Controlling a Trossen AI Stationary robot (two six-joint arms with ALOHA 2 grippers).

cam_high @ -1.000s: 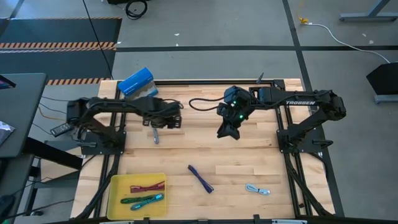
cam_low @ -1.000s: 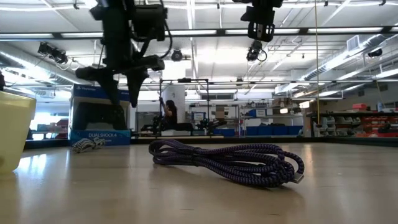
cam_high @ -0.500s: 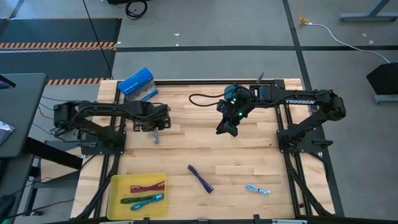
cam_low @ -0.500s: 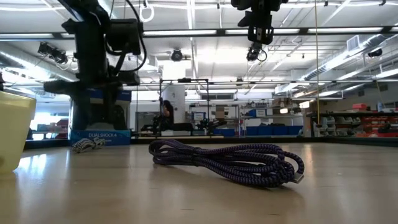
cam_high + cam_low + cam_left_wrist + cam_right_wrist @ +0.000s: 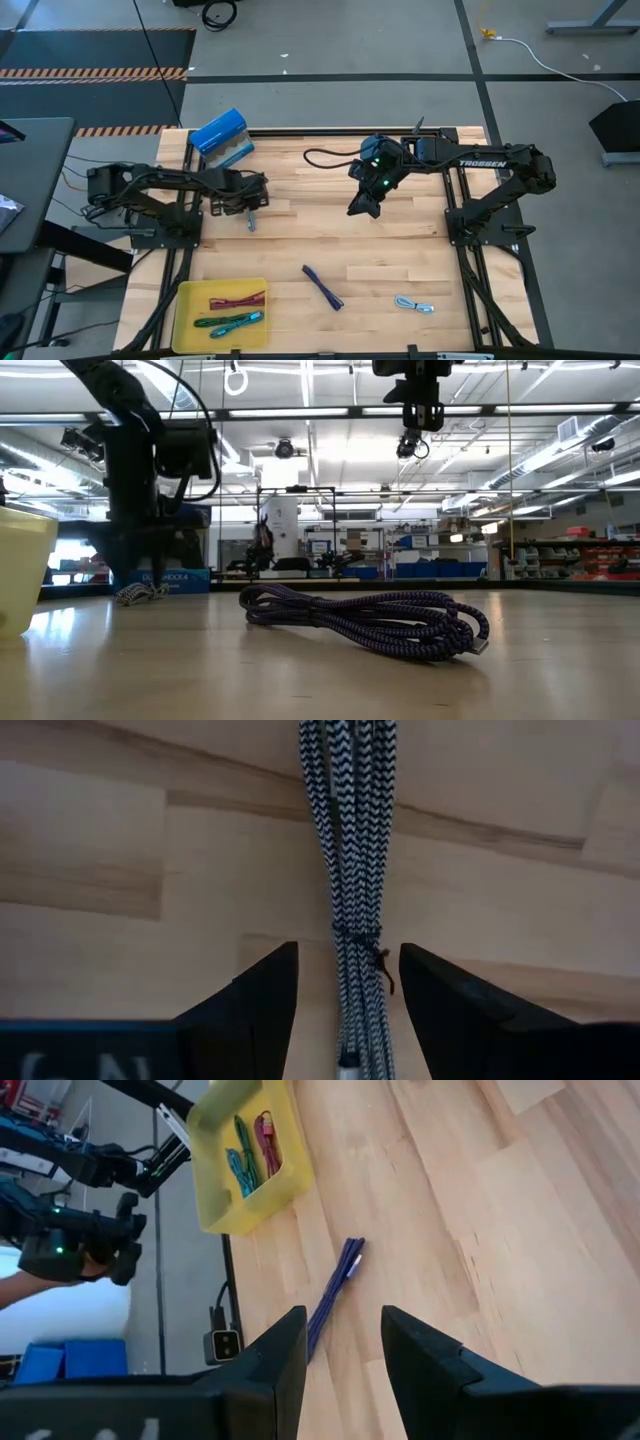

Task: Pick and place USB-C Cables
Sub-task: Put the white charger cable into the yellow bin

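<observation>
A pale wooden table [image 5: 400, 250], laid in smooth butcher-block planks with a light sheen, is seen beneath matt black arms. A cable [image 5: 350, 870] braided in black-and-white cloth is framed by the left gripper [image 5: 340, 995], whose dark plastic fingers [image 5: 255, 1005] appear smooth and dull. A purple cable [image 5: 365, 620] is shown with a coarse woven sheath and a metal plug. A yellow tray [image 5: 190, 300] looks like smooth plastic; a blue box [image 5: 218, 132] appears to be glossy cardboard.

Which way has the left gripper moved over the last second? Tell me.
Yes. In the high view the left gripper has drawn back toward the table's left edge and come down over the black-and-white cable, judged against the blue box. Its fingers straddle that cable, open.
</observation>
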